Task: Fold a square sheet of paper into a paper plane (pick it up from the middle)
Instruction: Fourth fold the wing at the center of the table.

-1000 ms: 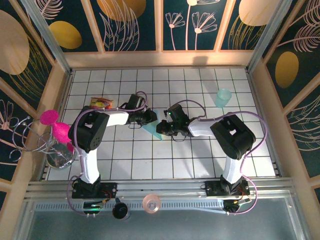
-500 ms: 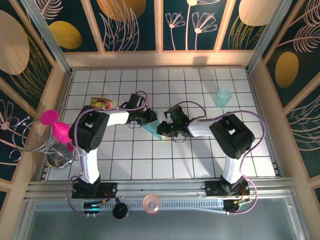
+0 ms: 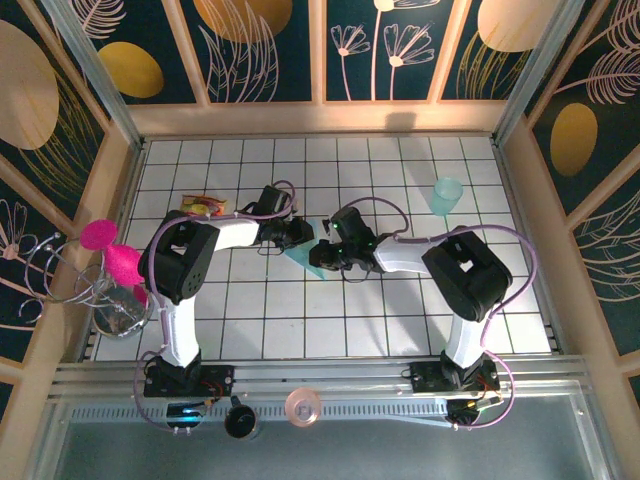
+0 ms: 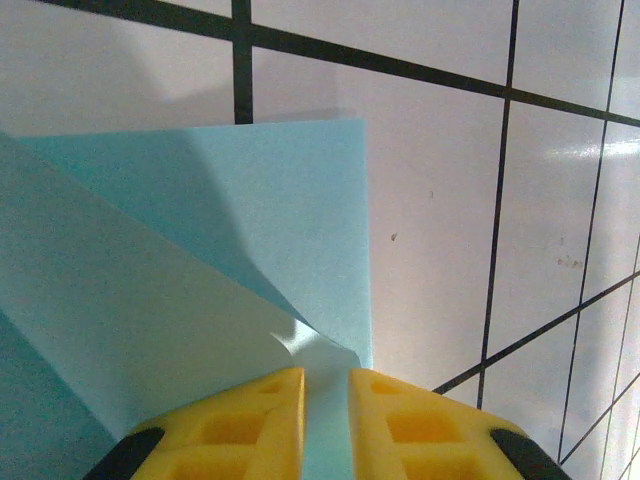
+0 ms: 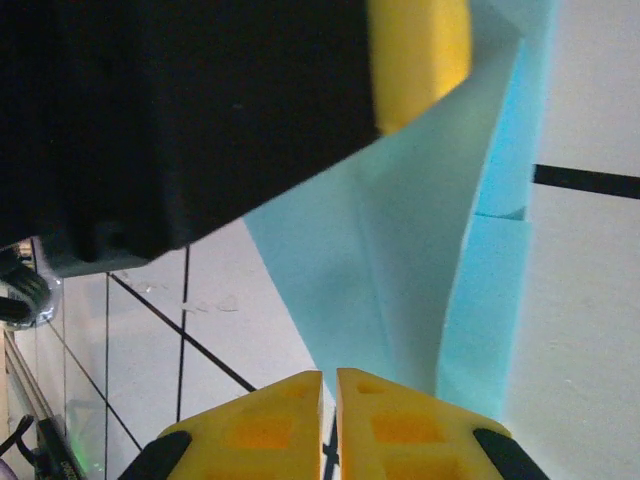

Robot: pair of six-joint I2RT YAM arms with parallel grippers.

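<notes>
Cyan paper [image 3: 303,258] sits between my two grippers in the top view. It is a folded wedge, with my left gripper [image 3: 300,237] on its far-left side and my right gripper [image 3: 324,256] hard against its right side. The two are almost touching, so a careless move by either could knock one into the other. A cup [image 3: 447,194] stands well off to the right of my right gripper. A packet [image 3: 205,206] lies off to the left of my left one, its print too small to read.

From my left wrist, my yellow fingers [image 4: 250,420] stand a little apart over a corner of the paper. It shows through the narrow gap between them and fans out ahead over the tiles [image 4: 440,200]. The sheet curls just ahead of the tips. I have no hold on it here: a tug from the other side could slide the corner away. The curl could also be crushed into a stray crease.

From my right wrist, my fingers [image 5: 260,420] are pressed nearly together, with folded layers right ahead of them. Whether an edge is caught between the tips I cannot tell. If none is, nothing holds the fold on this side and it could spring open. The paper is plain, and I can read no writing or label anywhere.
</notes>
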